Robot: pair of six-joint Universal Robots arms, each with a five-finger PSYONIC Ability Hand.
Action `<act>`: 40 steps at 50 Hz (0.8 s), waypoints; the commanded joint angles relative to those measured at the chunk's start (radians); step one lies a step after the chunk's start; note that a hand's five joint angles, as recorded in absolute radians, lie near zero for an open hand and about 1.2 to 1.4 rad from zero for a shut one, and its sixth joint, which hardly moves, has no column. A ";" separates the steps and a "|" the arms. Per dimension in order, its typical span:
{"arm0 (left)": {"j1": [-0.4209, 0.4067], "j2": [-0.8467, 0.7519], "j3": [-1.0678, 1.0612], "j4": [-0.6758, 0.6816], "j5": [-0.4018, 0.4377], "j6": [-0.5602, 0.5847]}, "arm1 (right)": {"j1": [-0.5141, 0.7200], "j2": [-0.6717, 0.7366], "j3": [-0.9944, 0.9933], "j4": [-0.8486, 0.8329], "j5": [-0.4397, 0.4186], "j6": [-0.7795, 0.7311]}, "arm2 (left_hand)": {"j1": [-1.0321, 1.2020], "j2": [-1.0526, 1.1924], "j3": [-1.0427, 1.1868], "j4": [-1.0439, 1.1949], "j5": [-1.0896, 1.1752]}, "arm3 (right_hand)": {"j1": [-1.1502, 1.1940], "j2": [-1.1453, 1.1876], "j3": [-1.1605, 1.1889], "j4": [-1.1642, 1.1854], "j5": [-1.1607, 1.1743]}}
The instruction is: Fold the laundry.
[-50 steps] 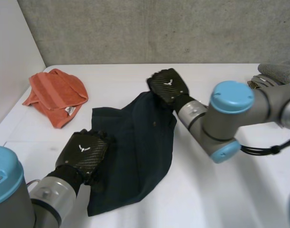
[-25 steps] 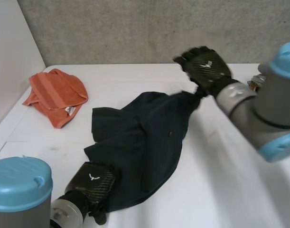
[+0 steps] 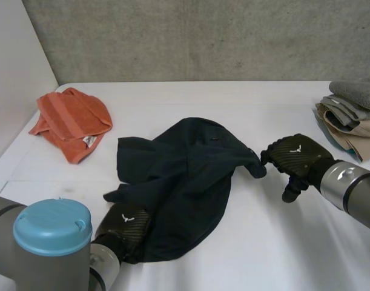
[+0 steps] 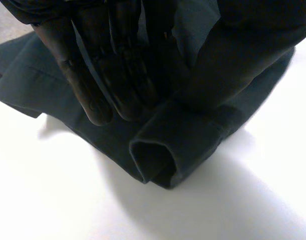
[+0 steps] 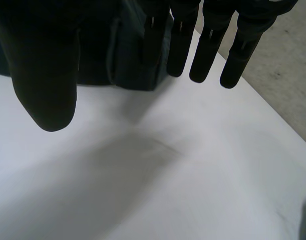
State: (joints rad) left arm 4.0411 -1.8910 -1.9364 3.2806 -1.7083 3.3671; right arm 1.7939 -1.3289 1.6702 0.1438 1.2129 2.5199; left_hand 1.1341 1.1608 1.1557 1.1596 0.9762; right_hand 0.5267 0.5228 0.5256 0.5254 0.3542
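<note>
I see the dark garment (image 3: pixel 185 182) lying crumpled mid-table (image 3: pixel 281 242), between an orange towel (image 3: pixel 72 118) and a stack of folded cloths (image 3: pixel 351 112). My left hand (image 3: pixel 125 225) sits low on its near left edge. In the left wrist view, its fingers (image 4: pixel 100 75) and thumb pinch a rolled fold. My right hand (image 3: pixel 294 159) sits just beside the garment's right corner, palm down. Its fingers (image 5: pixel 209 45) hang straight, thumb spread apart, gripping nothing.
</note>
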 commanded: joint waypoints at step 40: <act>0.025 0.130 0.281 -0.039 -0.017 -0.005 | 0.248 0.519 -0.372 -0.257 0.014 0.163 | 0.262 0.235 0.241 0.237 0.246 | -0.137 -0.133 -0.135 -0.135 -0.139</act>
State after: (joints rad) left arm 4.0619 -1.7594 -1.6639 3.2377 -1.7255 3.3644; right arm 1.9961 -0.8972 1.3813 -0.0814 1.1849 2.6883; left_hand 1.1396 1.1950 1.1878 1.1971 0.9924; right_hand 0.3442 0.3509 0.3242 0.3344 0.1354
